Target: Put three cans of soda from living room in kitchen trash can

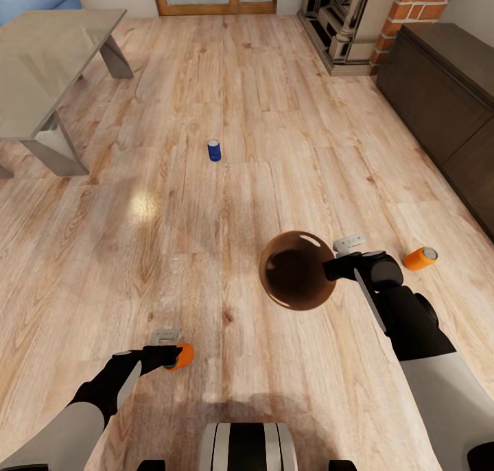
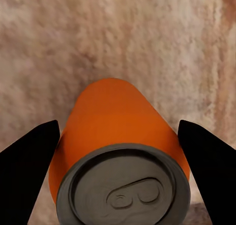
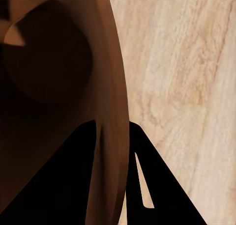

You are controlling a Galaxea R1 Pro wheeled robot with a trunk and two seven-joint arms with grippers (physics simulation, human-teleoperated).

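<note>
the left arm reaches low and forward, its left gripper (image 1: 173, 356) clamped on an orange can (image 1: 182, 355). the right arm extends forward, its right gripper (image 1: 331, 268) pinching the bin's rim (image 1: 328, 257).

Each arm is built in two colours: a light grey-white forearm shell at the near end, changing to a black wrist section that carries the left pincer (image 1: 171, 356) at 7 o'clock and the right pincer (image 1: 334, 267) at 4 o'clock of the head view. The right wrist section ends in a rounded dark-grey joint housing with a thin pale stripe along its side. At 6 o'clock, the trunk top shows as a white rounded block crossed by black vertical bands; pincer fingers (image 2: 27, 166) are flat, matte black and wedge-shaped.
</note>
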